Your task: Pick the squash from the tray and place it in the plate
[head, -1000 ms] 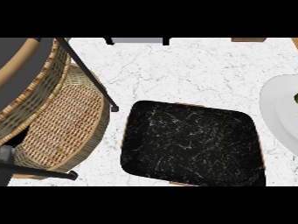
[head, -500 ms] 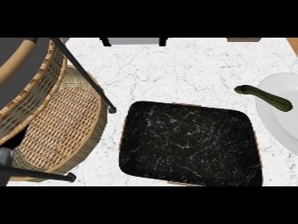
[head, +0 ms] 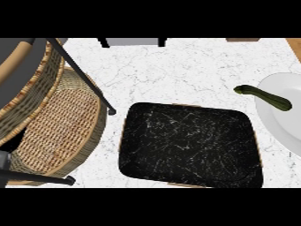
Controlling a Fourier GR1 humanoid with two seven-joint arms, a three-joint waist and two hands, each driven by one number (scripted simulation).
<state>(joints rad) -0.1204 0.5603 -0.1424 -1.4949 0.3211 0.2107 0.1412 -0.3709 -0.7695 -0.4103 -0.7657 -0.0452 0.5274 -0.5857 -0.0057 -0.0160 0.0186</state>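
Chair: a wicker chair [head: 42, 128] with dark metal legs stands at the left, over the counter's edge.
Counter: white marble counter [head: 178, 70], with free room behind the tray.
Tray: the black tray [head: 188, 145] sits in the middle, nothing in it.
Squash: the dark green squash [head: 265, 96] lies across the plate's left rim, its stem end over the counter.
Handling: it looks stiff, smooth and rather light; the thick middle seems the best place to hold.
Plate: the white plate [head: 296, 119] is cut by the right border.
Hands: no hand shows, so I cannot tell their state.
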